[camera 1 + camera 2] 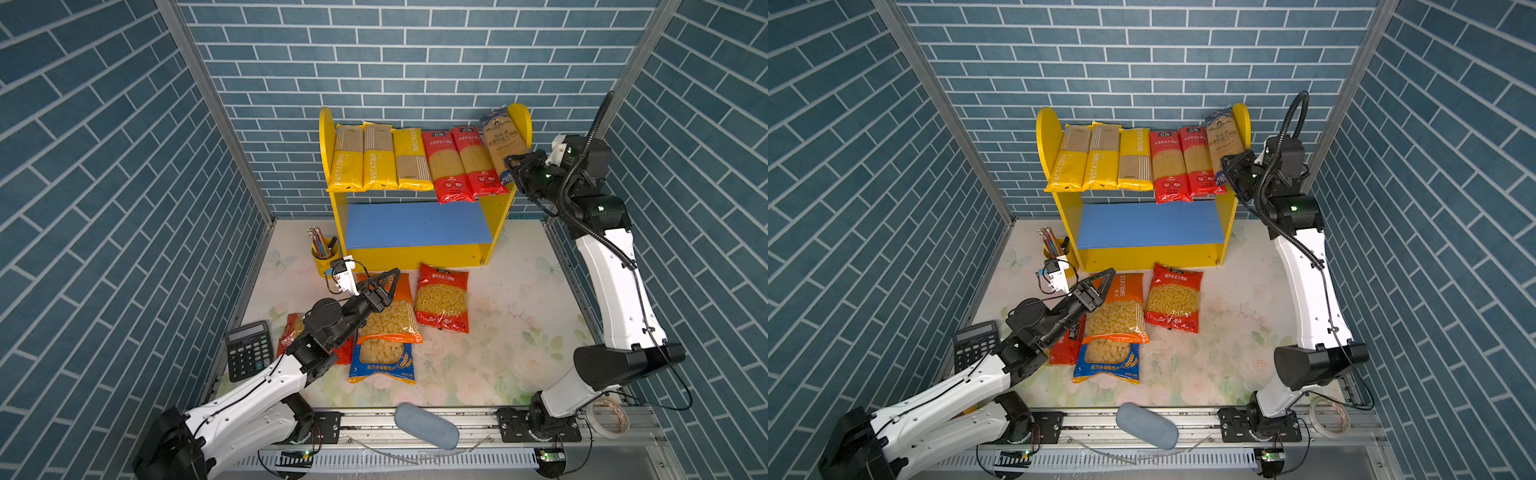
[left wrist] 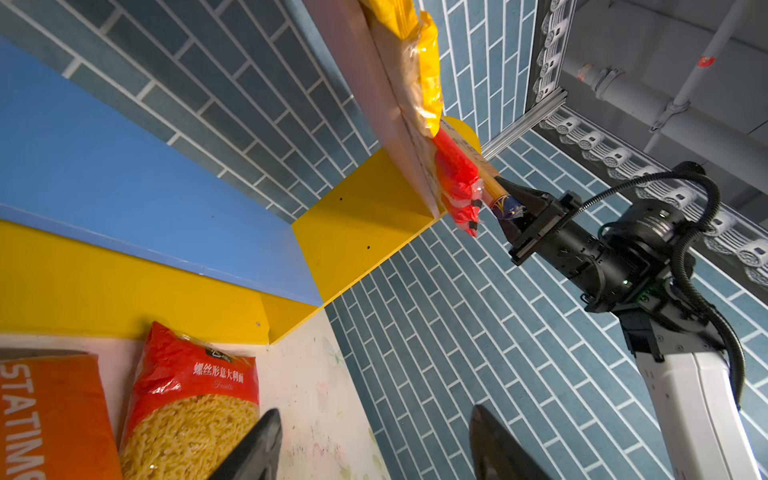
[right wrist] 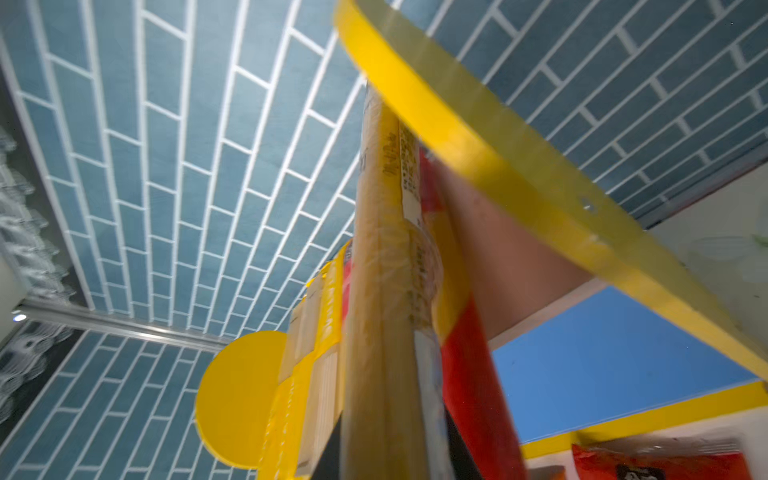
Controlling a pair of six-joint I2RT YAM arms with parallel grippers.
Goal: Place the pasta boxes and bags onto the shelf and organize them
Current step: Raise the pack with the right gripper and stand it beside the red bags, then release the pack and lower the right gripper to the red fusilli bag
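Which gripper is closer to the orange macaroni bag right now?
Left. The left gripper hovers open over the orange macaroni bag; the right gripper is up at the shelf, shut on the dark-blue spaghetti pack.

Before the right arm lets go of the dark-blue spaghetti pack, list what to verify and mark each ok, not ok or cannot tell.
1. Right end effector grips the dark-blue spaghetti pack: ok, shut on its lower end.
2. Pack lies straight in the row: not ok, it slants toward the yellow right side panel.
3. Pack's weight rests on the pink upper board: cannot tell.
4. Blue lower board free for the bags: ok, nothing lies on it.
5. Left end effector open and holding nothing: ok, it hovers over the orange macaroni bag.
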